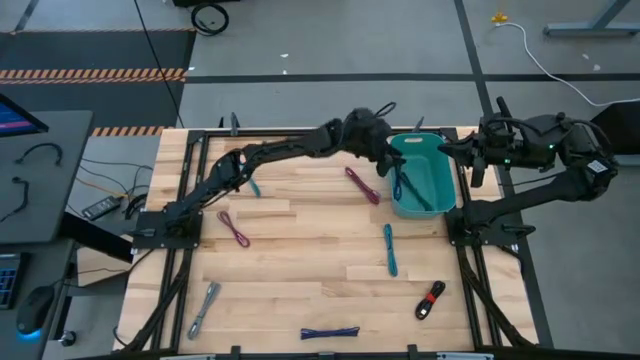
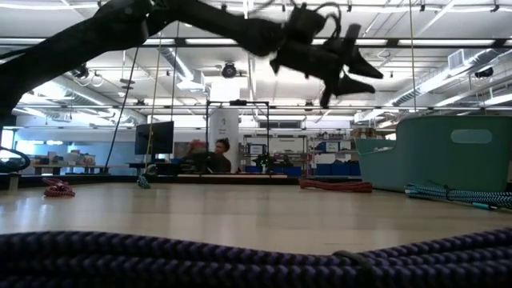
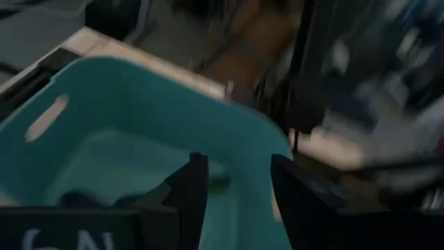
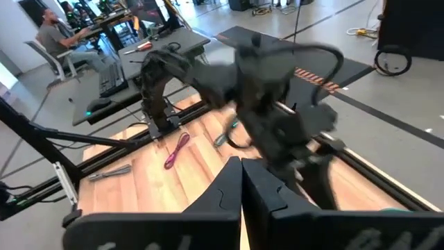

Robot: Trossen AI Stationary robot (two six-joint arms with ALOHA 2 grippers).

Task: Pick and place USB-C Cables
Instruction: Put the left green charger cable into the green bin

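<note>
Two hands frame your teal bin [image 1: 437, 187]. Your left hand [image 1: 392, 160] hovers over it, released and empty. Your right hand [image 4: 241, 182], clenched, waits just beside it.

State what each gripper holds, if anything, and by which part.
Nothing is held. The left gripper is open and empty above the teal bin; the right gripper is shut on nothing, beside the bin.

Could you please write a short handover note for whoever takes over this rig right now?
Left claw: open and empty above the teal bin.
Right claw: shut, waiting at the table's right edge.
Done: at least one dark cable lies in the bin.
Left on the table: maroon cable, magenta cable, teal cable, black-red cable, blue cable, silver-grey cable.
</note>
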